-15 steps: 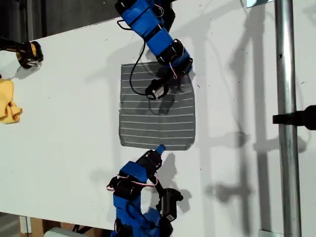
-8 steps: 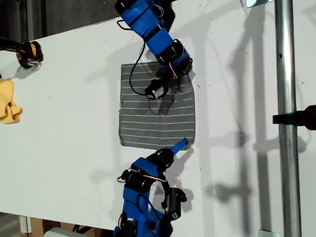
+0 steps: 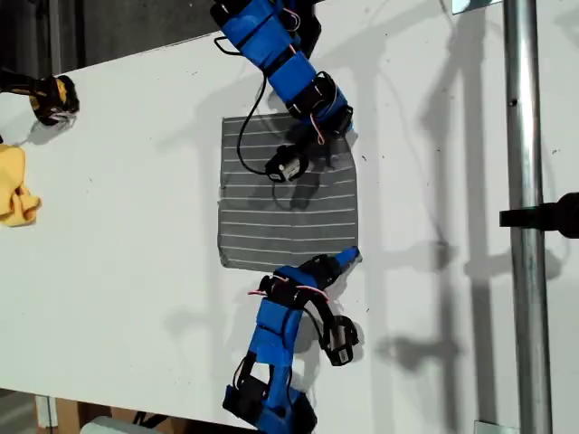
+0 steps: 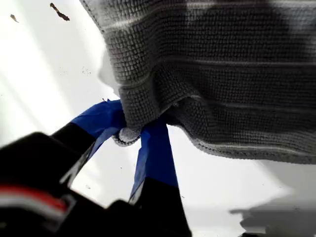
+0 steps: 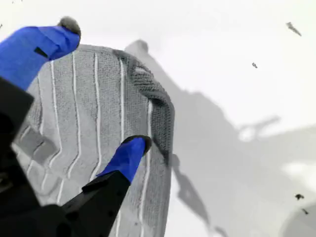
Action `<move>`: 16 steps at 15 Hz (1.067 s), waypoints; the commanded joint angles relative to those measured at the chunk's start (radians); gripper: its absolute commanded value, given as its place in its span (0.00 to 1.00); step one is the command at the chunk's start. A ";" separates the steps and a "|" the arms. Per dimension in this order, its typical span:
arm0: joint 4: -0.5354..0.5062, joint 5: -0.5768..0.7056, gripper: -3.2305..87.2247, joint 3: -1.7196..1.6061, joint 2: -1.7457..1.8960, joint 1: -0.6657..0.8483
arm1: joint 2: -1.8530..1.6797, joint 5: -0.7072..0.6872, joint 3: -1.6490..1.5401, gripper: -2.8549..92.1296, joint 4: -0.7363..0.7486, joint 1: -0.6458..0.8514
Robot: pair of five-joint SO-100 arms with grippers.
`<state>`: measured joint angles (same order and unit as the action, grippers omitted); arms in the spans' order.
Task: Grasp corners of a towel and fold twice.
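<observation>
My first gripper is clamped on a corner of the towel: its wrist view shows the two blue fingers pinching a bunched tip of grey striped cloth, the fabric lifted a little off the table. My second gripper stands with jaws apart over another corner, one finger resting on the cloth and the other beyond the edge, nothing pinched yet.

In the exterior view the towel lies flat near the middle of the white table. One arm comes in from the top and sits over the towel's upper right part; the other comes from the bottom, its gripper at the lower right corner.

I judge this to be the grasping step before the first fold: one corner held, the other being lined up. The next move likely calls for my second gripper to close on its corner, then both to lift and carry that edge across together.

Toward the exterior view's left lie a yellow cloth and a dark object with yellow on it; on its right stands a metal pole.
</observation>
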<state>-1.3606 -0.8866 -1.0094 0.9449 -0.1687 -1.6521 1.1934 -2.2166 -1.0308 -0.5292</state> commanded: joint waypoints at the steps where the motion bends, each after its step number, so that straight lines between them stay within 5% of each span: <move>1: 0.023 -0.017 0.44 0.014 -0.005 -0.005 | -0.040 -0.006 0.034 0.03 -0.011 0.003; 8: 0.054 -0.048 0.34 0.017 -0.091 0.000 | -0.040 0.005 0.034 0.03 -0.011 -0.009; 12: 0.058 -0.072 0.05 0.017 -0.110 0.005 | -0.048 0.005 0.034 0.03 -0.021 -0.011; 16: -0.011 -0.083 0.01 0.037 -0.054 -0.012 | -0.080 0.000 0.038 0.03 -0.038 -0.009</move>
<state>-1.3422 -0.9664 -0.9925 0.8314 -0.1749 -1.6736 1.1934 -2.2166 -1.0584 -0.5246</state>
